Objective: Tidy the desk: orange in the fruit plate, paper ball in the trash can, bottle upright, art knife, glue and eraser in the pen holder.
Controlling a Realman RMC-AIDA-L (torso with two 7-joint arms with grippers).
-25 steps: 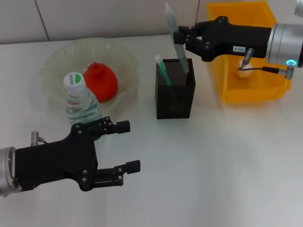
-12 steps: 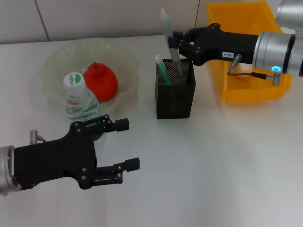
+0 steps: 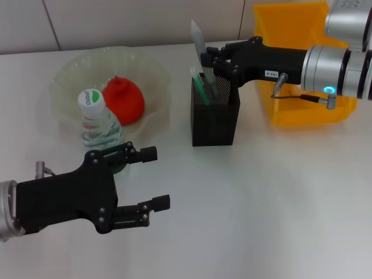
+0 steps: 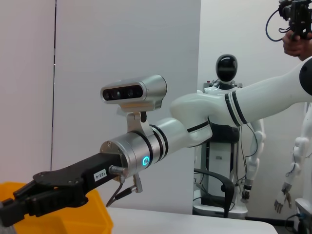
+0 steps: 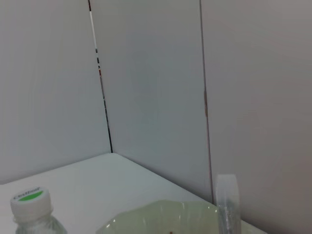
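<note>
Black mesh is forming the square pen holder [image 3: 215, 113], standing at the table's centre in the head view, with a green-tipped stick [image 3: 199, 87] leaning inside. The right gripper [image 3: 210, 63] is reaching in from three o'clock, its fingers pinching a slim grey art knife [image 3: 202, 55] whose lower end is dipping into the holder's mouth while its pale tip is pointing to twelve o'clock. At nine o'clock from the holder, a translucent, wavy-edged fruit plate [image 3: 148, 72] is holding the orange [image 3: 124, 100], which looks red and pointed on top. A clear bottle [image 3: 99, 125] with a white-and-green cap is standing upright against the plate's near rim. A yellow plastic bin [image 3: 290, 29] is sitting at two o'clock. The left gripper [image 3: 151, 179] is hovering at seven o'clock, its black fingers spread and empty.

The left wrist view is showing the right arm's silver camera housing [image 4: 134, 91] and a white humanoid [image 4: 226, 122] beyond. The right wrist view is catching the knife's clear top [image 5: 228, 202], the bottle cap [image 5: 30, 199] and grey wall panels [image 5: 151, 87].
</note>
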